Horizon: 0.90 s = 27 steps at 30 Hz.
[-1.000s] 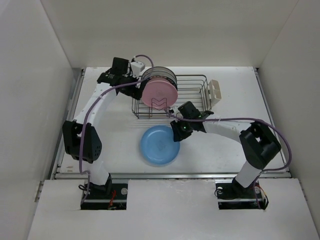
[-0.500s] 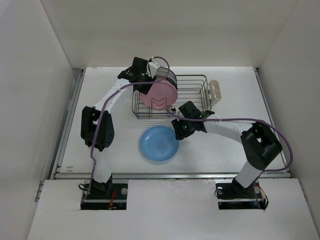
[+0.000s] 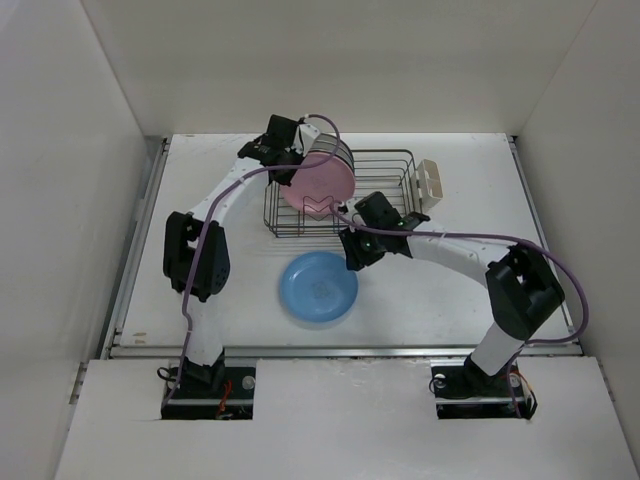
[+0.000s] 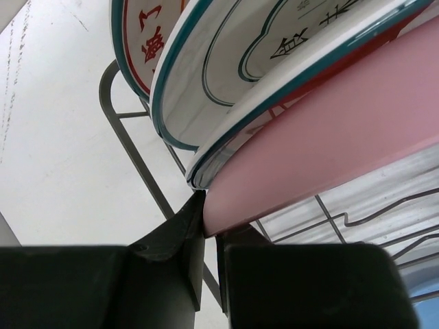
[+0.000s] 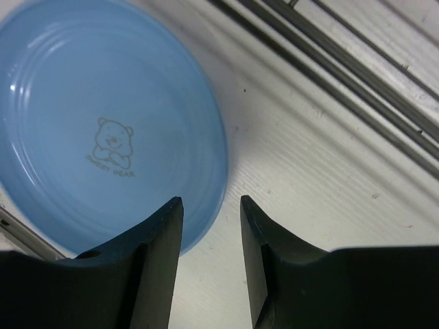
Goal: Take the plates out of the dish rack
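The dark wire dish rack (image 3: pixel 385 190) stands at the back of the table. At its left end the pink plate (image 3: pixel 320 185) stands on edge, with three white teal-rimmed plates (image 4: pixel 274 62) behind it. My left gripper (image 3: pixel 287 168) is shut on the pink plate (image 4: pixel 329 137), pinching its lower left rim between the jaws (image 4: pixel 209 229). The blue plate (image 3: pixel 320 288) lies flat on the table in front of the rack. My right gripper (image 3: pixel 352 250) hovers open and empty over the blue plate's (image 5: pixel 103 137) right edge, fingertips (image 5: pixel 211 202) apart.
A cream plastic holder (image 3: pixel 430 182) is clipped on the rack's right end. The rack's front wires (image 5: pixel 343 75) run just beyond the right gripper. White walls enclose the table on the left, back and right.
The left gripper swung right to the rack's left end and closed on the pink plate's rim. The right gripper opened a little and drew slightly toward the rack.
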Motion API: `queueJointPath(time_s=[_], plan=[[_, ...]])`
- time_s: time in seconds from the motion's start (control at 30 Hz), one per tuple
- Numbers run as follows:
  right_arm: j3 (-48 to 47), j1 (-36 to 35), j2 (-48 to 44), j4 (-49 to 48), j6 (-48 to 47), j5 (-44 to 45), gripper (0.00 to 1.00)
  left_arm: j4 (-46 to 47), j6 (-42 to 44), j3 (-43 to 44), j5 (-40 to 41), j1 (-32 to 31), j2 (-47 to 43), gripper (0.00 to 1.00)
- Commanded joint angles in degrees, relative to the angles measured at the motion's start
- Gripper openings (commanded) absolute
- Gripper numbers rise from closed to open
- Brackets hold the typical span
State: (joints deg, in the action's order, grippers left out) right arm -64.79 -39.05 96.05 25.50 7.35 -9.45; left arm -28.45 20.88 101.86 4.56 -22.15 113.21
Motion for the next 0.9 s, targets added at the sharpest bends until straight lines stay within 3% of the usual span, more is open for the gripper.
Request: queueJointPath(time_s=[0.0,0.63,0.77,0.87], plan=[[-3.67,-0.24,-0.69,0.78,-0.68,-0.74,0.45,1.90,-0.14,0.88,2.39,0.44,-5.01,0.00],[-4.81,-0.24,-10.79,-0.45,0.91,1.37,0.45,-2.92,-3.57,7.46,1.68,0.44,-13.98,0.00],[-6.31,-0.24,-15.44,-1.06,1.52,2.15,0.45,-16.50,-3.57,15.98,-7.68,2.46,-13.98,0.00],[-7.80,-0.24,-20.80,-1.06,3.54,7.24,0.45,-24.70,-1.12,17.67,-15.26,3.34,-15.29,0.00]])
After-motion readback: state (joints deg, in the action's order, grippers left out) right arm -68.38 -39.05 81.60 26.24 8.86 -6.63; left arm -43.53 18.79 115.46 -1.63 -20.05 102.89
